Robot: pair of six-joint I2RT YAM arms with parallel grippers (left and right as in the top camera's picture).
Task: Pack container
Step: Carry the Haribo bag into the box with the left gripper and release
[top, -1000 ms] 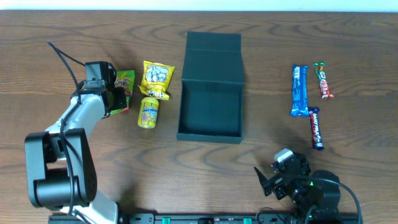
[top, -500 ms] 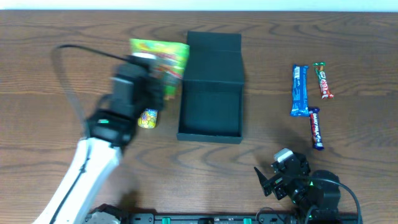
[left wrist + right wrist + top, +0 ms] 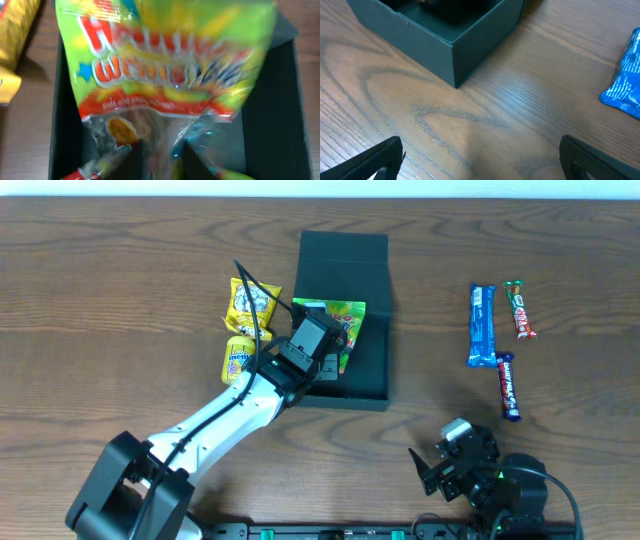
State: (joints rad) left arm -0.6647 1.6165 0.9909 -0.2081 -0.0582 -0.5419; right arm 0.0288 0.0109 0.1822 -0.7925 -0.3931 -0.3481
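Observation:
The container (image 3: 372, 385) is a dark teal-black box with its flap lid open at the back, in the middle of the table. My left gripper (image 3: 322, 348) is opening to let go of a green gummy-worm bag (image 3: 342, 320) over the open box. In the left wrist view the bag (image 3: 165, 60) is coming free of my parting fingers (image 3: 159, 162) into the box. My right gripper (image 3: 436, 470) is open and empty near the front edge; its view shows the box corner (image 3: 454, 55).
A yellow snack bag (image 3: 246, 302) and a yellow Mentos tub (image 3: 238, 357) lie left of the box. A blue bar (image 3: 481, 326), a green-red bar (image 3: 519, 308) and a dark bar (image 3: 509, 386) lie at the right.
My left arm has carried the green bag from the left of the table, up and rightward, to over the open box. The right arm has not moved.

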